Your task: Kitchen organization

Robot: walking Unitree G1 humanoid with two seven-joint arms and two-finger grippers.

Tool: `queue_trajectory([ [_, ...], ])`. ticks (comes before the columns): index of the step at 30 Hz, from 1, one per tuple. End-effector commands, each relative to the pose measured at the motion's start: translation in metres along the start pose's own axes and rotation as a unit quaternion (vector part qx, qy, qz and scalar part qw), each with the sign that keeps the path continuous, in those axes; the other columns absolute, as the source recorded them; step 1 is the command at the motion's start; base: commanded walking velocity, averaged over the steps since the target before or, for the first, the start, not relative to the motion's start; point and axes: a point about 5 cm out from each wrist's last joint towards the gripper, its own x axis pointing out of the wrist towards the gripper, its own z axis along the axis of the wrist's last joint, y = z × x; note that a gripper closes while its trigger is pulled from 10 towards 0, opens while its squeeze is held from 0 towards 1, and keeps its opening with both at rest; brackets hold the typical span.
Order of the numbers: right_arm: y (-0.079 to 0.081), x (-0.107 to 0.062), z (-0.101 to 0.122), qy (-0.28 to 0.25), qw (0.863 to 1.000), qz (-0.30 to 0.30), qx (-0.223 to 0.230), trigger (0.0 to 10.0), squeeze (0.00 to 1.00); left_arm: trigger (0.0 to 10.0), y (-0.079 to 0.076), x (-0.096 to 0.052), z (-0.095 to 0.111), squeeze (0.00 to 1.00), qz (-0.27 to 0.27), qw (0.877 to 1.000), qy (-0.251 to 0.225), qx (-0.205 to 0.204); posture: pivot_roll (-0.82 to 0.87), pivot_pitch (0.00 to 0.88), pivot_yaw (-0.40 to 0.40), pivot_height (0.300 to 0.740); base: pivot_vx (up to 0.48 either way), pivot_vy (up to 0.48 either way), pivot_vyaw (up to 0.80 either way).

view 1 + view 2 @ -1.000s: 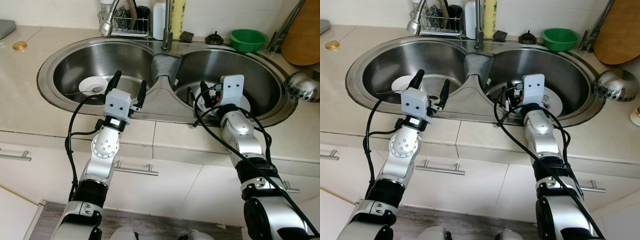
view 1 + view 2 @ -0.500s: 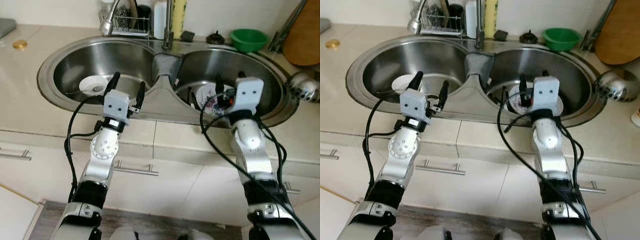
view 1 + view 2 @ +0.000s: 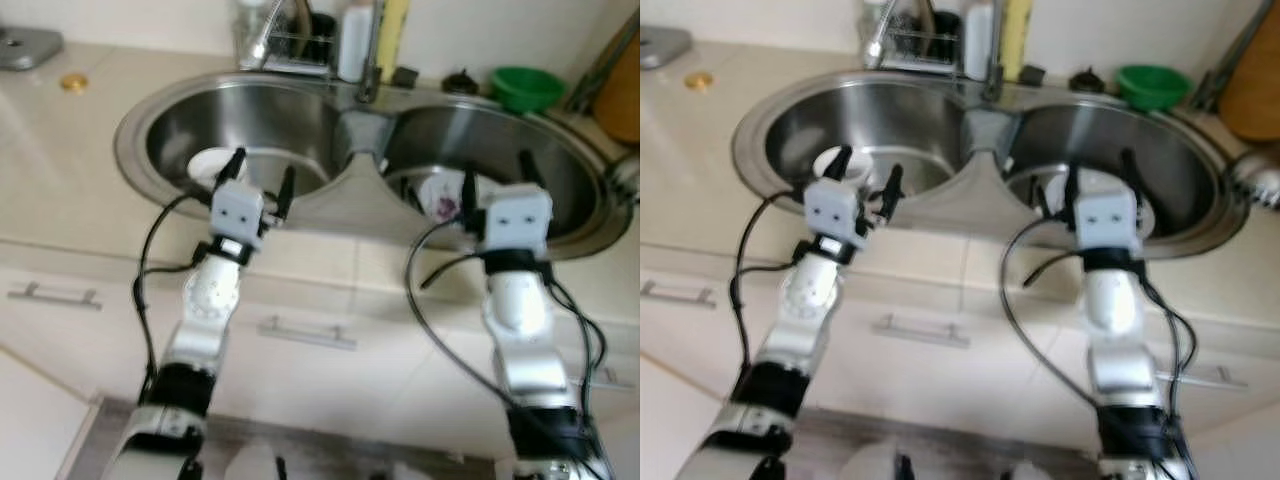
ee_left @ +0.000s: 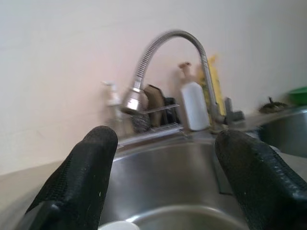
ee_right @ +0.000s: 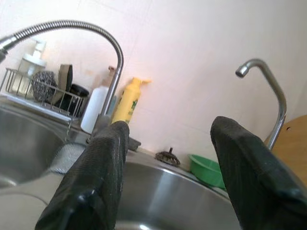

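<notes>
Left gripper [image 3: 258,178] released over left sink [image 3: 290,120] near white bowl [image 3: 209,166], right gripper [image 3: 494,183] released — empty — above patterned plate [image 3: 440,196] in right basin, green bowl [image 3: 526,86] far right on worktop [image 3: 60,180]

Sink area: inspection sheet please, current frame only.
Surface: beige counter around a steel double sink.
Job's things: white dish in left basin; patterned plate in right basin.
Clutter: green bowl, yellow bottle, white bottle, wire rack behind the sink.
End effectors: left end effector and right end effector open, empty, at the sink's front edge.
Cables: black cables loop along both arms.
Surroundings: drawer handles below; frame blurred.
</notes>
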Motion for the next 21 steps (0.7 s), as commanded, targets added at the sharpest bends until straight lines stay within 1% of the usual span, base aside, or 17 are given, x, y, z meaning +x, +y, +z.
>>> queue_trajectory([
  [1,-0.008,0.0,0.005,-0.015,1.0,-0.018,-0.01,10.0,0.0,10.0,-0.006,0.003,0.004,0.0,-0.006,1.0,-0.011,-0.008,0.09,0.0,-0.042,0.74,0.0,0.48,0.0],
  [7,-0.005,0.0,0.009,-0.027,0.999,-0.018,-0.007,10.0,0.0,10.0,-0.006,0.003,0.004,0.0,-0.006,1.0,-0.012,-0.007,0.09,0.0,-0.043,0.74,0.0,0.48,0.0],
  [15,-0.004,-0.005,0.008,-0.024,1.0,-0.011,-0.009,10.0,0.0,10.0,-0.005,0.003,0.005,0.0,-0.006,1.0,-0.013,-0.007,0.08,0.0,-0.041,0.74,0.0,0.48,0.0],
  [16,-0.004,-0.007,0.006,-0.017,1.0,-0.008,-0.018,10.0,0.0,10.0,-0.006,0.003,0.005,0.0,-0.007,1.0,-0.013,-0.007,0.08,0.0,-0.04,0.74,0.0,0.48,0.0],
  [17,-0.004,-0.007,0.006,-0.017,1.0,-0.008,-0.018,10.0,0.0,10.0,-0.006,0.003,0.005,0.0,-0.007,1.0,-0.013,-0.007,0.08,0.0,-0.04,0.74,0.0,0.48,0.0],
  [19,-0.003,-0.009,0.004,-0.013,1.0,-0.001,-0.027,10.0,0.0,10.0,-0.006,0.002,0.005,0.0,-0.006,1.0,-0.017,-0.007,0.08,0.0,-0.039,0.74,0.0,0.39,0.0],
  [21,-0.003,-0.011,0.003,-0.011,1.0,-0.001,-0.026,10.0,0.0,10.0,-0.006,0.002,0.006,0.0,-0.007,1.0,-0.022,0.0,0.08,0.0,-0.039,0.74,0.0,0.0,0.0],
])
